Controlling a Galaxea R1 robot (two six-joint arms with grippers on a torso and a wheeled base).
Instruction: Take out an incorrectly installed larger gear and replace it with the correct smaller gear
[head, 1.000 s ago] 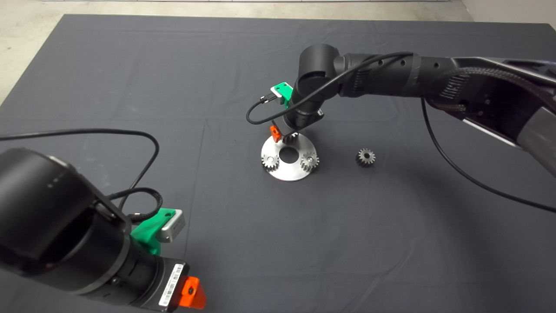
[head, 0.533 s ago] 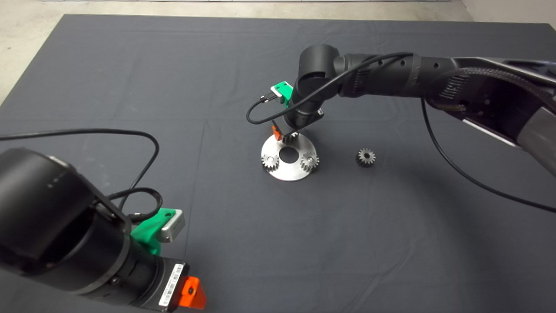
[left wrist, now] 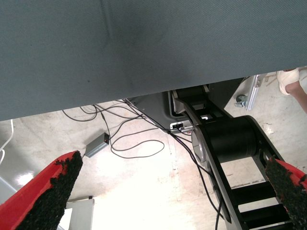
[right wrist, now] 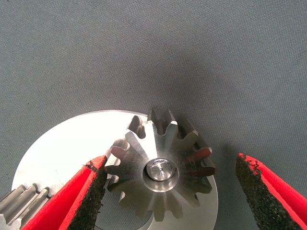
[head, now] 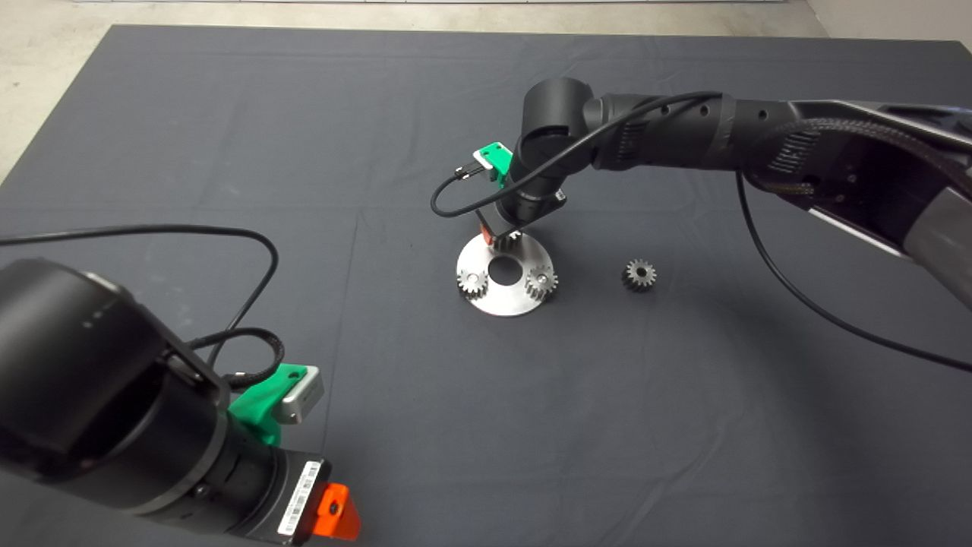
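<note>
The larger gear (right wrist: pixel 163 184), shiny steel with long pointed teeth, stands on a pin at the far edge of the round steel plate (right wrist: pixel 62 143). My right gripper (right wrist: pixel 171 164) is open and straddles it: one pad is at its teeth, the other pad (right wrist: pixel 252 187) is apart from it. In the head view the gripper (head: pixel 501 237) covers most of this gear (head: pixel 509 241). The smaller gear (head: pixel 639 274) lies loose on the mat, right of the plate (head: pixel 501 302). My left gripper (left wrist: pixel 173 165) is open and empty, parked at the lower left (head: pixel 334 513).
Two other small gears (head: pixel 471 282) (head: pixel 541 282) sit on the plate on either side of its centre hole. The left wrist view shows the mat's edge, the floor with cables (left wrist: pixel 134 139) and a person's shoe (left wrist: pixel 290 79).
The right gripper's visible red finger has drawn in toward the larger gear. The left arm and the loose gear have not moved.
</note>
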